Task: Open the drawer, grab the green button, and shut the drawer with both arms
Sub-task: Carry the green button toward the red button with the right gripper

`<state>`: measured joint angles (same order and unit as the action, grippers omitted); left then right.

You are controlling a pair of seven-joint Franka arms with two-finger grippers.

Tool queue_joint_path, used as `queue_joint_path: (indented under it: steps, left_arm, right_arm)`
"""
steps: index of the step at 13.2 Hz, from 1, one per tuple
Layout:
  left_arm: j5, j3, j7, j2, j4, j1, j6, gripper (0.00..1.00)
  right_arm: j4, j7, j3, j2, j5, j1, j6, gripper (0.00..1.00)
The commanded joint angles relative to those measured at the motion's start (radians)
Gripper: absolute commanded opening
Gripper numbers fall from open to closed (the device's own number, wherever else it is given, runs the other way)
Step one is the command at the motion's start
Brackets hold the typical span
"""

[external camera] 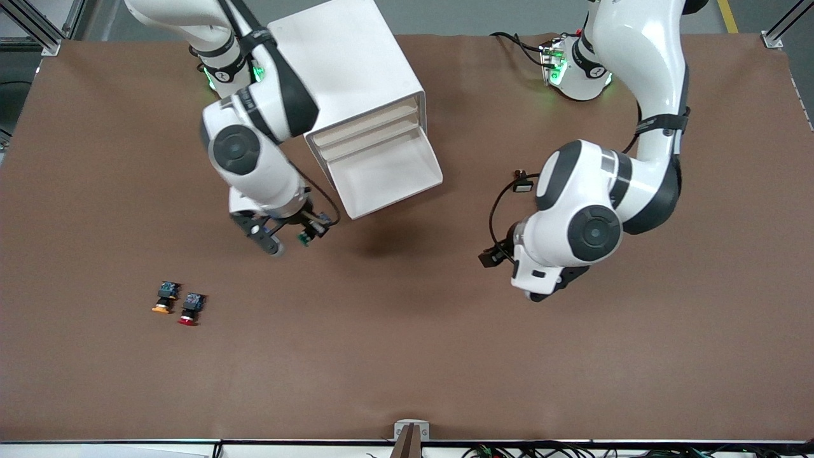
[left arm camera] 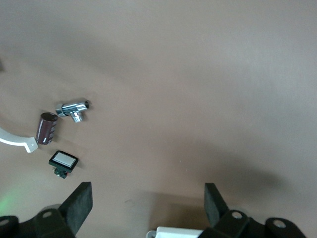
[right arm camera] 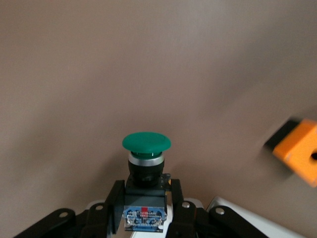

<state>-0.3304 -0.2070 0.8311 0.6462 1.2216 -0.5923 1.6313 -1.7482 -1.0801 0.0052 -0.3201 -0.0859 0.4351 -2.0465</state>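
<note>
The right hand [right arm camera: 143, 208] grips the button [right arm camera: 145, 163] above mid-counter [external camera: 407, 356]. The left hand [left arm camera: 148, 203] hangs spread toward the left arm's edge. The drawer [external camera: 381, 175] stands open.

The table [external camera: 407, 356] is evenly and brightly lit from above. Soft shadows are cast beneath the drawer [external camera: 388, 178] and under both arms. Green lamps glow at the arm bases along the top edge. In the right wrist view the button [right arm camera: 146, 148] is sharp, while an orange block [right arm camera: 297, 151] is smeared by blur.
</note>
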Motion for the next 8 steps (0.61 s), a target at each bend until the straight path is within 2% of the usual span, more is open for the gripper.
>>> queue_joint_path:
  steps: [1,2,4,8]
  left_arm:
    - [0.019,0.014,-0.125,-0.002,0.018,-0.007,0.019,0.99]
    - [0.017,0.015,-0.159,-0.002,0.018,-0.009,0.04,0.99]
    - [0.02,0.069,-0.202,0.013,0.018,-0.015,0.09,0.99]
    - [0.022,0.077,-0.199,0.038,0.018,-0.037,0.156,0.99]
  right_arm:
    - [0.01,0.255,0.022,-0.002,-0.008,-0.143,0.02,0.02]
    - [0.012,0.349,0.022,-0.005,-0.008,-0.192,0.019,0.02]
    - [0.013,0.544,0.024,-0.025,-0.008,-0.289,0.008,0.02]
    - [0.103,0.796,0.021,-0.152,-0.009,-0.361,-0.029,0.02]
